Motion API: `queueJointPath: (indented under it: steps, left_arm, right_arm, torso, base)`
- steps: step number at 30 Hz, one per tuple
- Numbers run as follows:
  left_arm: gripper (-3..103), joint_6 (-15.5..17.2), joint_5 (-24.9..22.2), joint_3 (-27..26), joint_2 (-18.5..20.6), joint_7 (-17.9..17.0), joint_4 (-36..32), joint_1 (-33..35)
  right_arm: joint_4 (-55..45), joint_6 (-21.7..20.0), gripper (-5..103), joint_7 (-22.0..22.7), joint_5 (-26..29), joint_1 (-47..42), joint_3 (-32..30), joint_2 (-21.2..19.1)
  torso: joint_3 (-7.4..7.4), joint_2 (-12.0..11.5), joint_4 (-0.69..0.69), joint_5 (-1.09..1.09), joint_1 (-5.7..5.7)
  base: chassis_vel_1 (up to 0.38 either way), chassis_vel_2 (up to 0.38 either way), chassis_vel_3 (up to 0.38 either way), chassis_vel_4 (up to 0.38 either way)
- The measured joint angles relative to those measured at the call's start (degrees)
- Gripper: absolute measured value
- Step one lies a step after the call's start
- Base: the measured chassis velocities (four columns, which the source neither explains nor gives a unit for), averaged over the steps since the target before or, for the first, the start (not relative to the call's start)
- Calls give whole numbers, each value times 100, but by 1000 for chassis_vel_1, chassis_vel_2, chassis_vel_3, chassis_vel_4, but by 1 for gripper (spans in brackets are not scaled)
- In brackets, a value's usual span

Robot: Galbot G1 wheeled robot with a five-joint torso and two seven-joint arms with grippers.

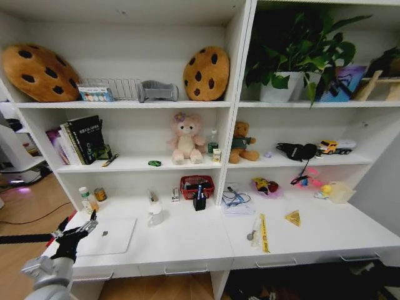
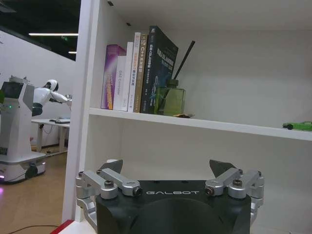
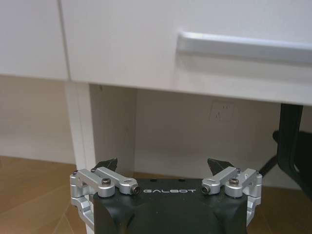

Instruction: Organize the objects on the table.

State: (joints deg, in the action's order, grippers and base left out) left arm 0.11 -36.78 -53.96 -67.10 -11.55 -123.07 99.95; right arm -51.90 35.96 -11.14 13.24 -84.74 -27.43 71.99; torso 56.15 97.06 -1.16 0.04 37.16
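Laptop (image 1: 109, 235), slim and silver with its lid shut, is lying flat at the left end of the long white desk (image 1: 200, 240), its long axis running along the desk's front edge. Just left of the laptop's near corner, the left gripper (image 1: 80, 230) is hovering off the desk's end with its fingers (image 2: 113, 167) spread wide and holding nothing. The right gripper (image 3: 165, 168) is moving lower down, in front of the drawer row and beneath a silver drawer handle (image 3: 243, 46), with its fingers likewise spread and empty. Between the laptop and the red basket (image 1: 197, 185) farther back, the desk top is lying mostly bare, giving open room; a white mug (image 1: 155, 214) is standing just right of the laptop's far corner. Behind the laptop, a white bottle (image 1: 85, 199) and a small tin (image 1: 100, 194) are standing near the back wall. On the shelf above the laptop, a tiny green toy car (image 1: 154, 163) is sitting crosswise, beside a pink plush (image 1: 186, 139), and a dark pen (image 1: 110, 160) is lying slanted next to the books (image 1: 78, 140).
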Motion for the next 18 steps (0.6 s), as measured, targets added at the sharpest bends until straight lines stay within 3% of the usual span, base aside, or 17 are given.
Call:
queueJointPath:
  steps: [18]
  left_arm:
    - [100,-63,-77,-61,-89,58,-2,-21]
  right_arm:
    - [-1993,709,100,-425,-13,-1751,-771,3]
  torso:
    - [1,-1,-1,1,0]
  base:
    - [0,0,0,0]
